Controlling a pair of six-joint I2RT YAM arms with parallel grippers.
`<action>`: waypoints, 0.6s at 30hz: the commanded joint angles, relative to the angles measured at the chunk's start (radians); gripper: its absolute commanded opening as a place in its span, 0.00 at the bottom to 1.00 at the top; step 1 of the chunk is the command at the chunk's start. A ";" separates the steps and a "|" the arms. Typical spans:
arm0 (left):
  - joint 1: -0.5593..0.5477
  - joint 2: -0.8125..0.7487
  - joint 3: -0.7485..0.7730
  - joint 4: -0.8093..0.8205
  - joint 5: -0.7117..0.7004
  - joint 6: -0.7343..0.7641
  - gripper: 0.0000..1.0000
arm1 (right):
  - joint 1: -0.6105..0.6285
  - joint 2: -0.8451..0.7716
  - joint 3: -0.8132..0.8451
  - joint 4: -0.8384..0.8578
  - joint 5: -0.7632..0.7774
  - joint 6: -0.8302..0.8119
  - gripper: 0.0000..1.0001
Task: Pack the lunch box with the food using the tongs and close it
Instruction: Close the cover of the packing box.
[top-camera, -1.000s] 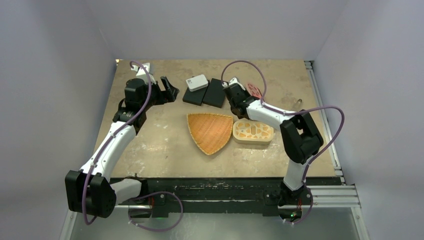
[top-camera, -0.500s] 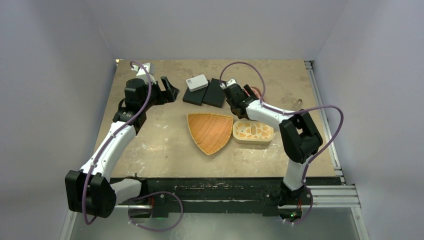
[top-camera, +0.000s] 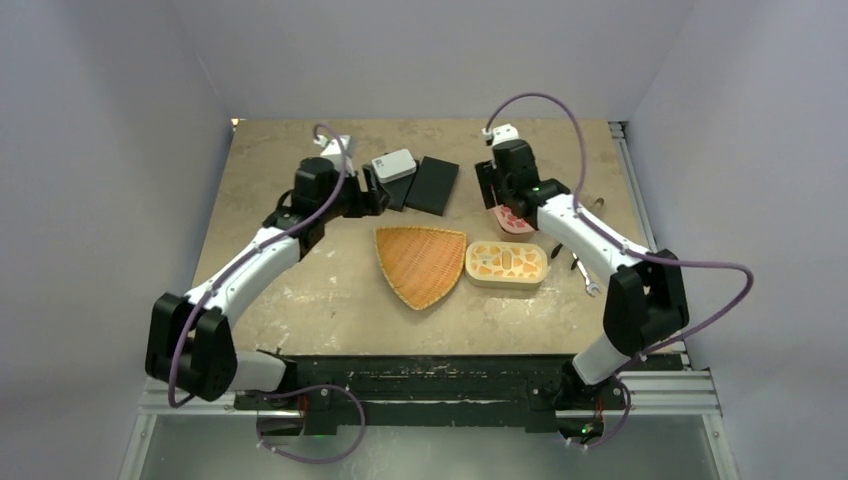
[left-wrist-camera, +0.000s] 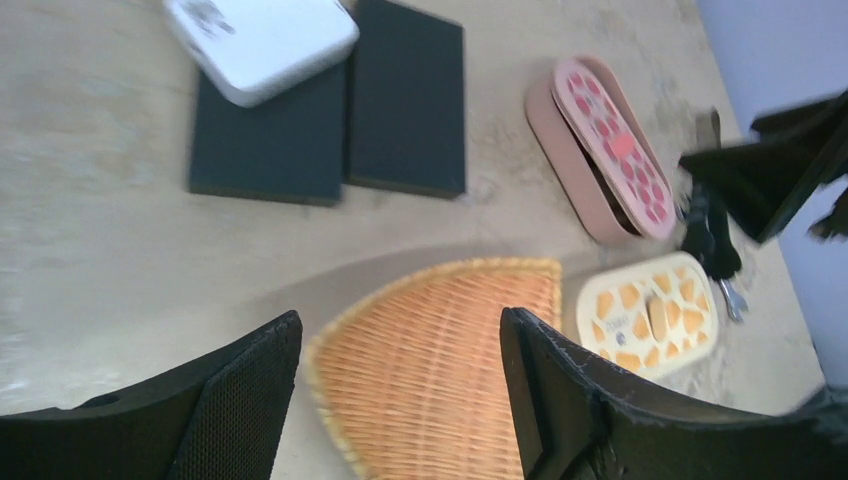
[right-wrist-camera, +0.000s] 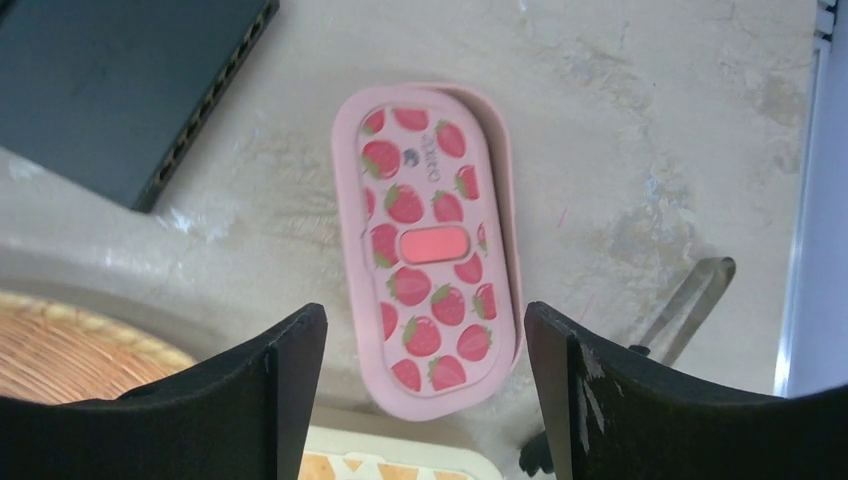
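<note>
A pink oval lunch box (right-wrist-camera: 430, 250) with a strawberry lid lies at the back right, the lid sitting askew on its base. My right gripper (right-wrist-camera: 425, 310) hangs open just above it (top-camera: 512, 218), nothing between its fingers. A second, cream lunch box (top-camera: 507, 264) with an orange pattern is closed beside the wicker tray. The tongs (right-wrist-camera: 690, 295) lie on the table right of both boxes, black ends toward the cream one (left-wrist-camera: 712, 245). My left gripper (left-wrist-camera: 400, 320) is open over the table near the dark boxes (top-camera: 378, 190). No food shows in any view.
An orange triangular wicker tray (top-camera: 420, 262) sits mid-table with nothing on it. Two flat black boxes (top-camera: 432, 185) lie at the back, a white device (top-camera: 393, 165) resting on one. A small silver tool (top-camera: 589, 288) lies right of the cream box. A metal rail (top-camera: 640, 210) runs along the right edge.
My right gripper has opened, risen a little and turned by the pink box. The left arm has reached right toward the black boxes.
</note>
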 joint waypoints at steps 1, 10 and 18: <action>-0.125 0.091 0.078 0.095 0.014 -0.090 0.70 | -0.107 -0.083 -0.036 0.082 -0.224 0.112 0.75; -0.333 0.414 0.267 0.279 0.018 -0.286 0.70 | -0.399 -0.081 -0.114 0.191 -0.553 0.246 0.73; -0.407 0.699 0.497 0.326 0.024 -0.338 0.65 | -0.537 0.037 -0.123 0.281 -0.692 0.302 0.59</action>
